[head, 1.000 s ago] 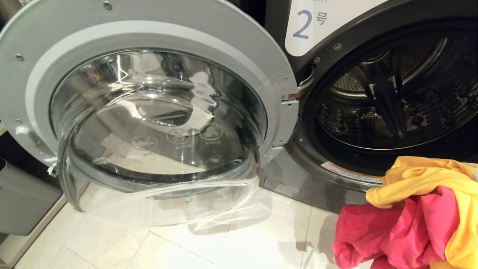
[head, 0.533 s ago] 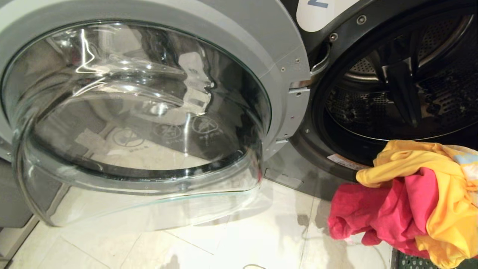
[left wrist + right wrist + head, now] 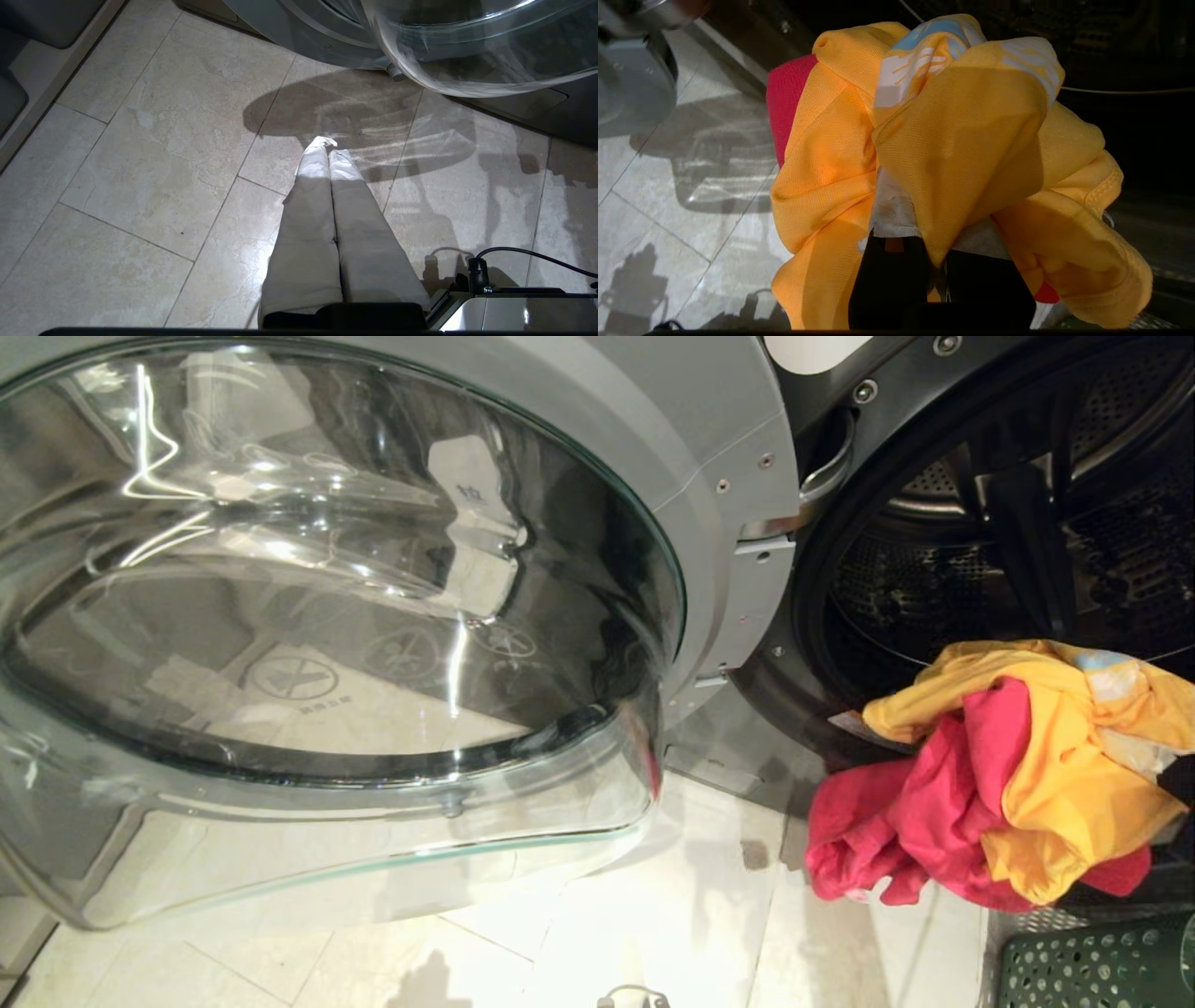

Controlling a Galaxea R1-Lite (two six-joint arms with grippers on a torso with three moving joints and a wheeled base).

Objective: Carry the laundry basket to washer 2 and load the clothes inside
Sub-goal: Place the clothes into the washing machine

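The dark grey front-loading washer 2 (image 3: 896, 495) stands with its round glass door (image 3: 327, 616) swung wide. The green perforated plastic laundry basket (image 3: 1092, 966) sits on the floor below the opening. The right claw (image 3: 941, 261), clamped on the bunched yellow and pink-red clothes (image 3: 990, 784), holds them at the drum's mouth. Loading is in hand; next, push them deep inside, then release. The left claw (image 3: 329, 149) hangs pressed together, idle.

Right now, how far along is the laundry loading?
Done: the washer door stands open and the green laundry basket sits by the machine. In hand: the right hand is shut on the yellow garment, the pink-red garment bunched with it, at the drum mouth. Left: getting them inside; the drum looks empty.
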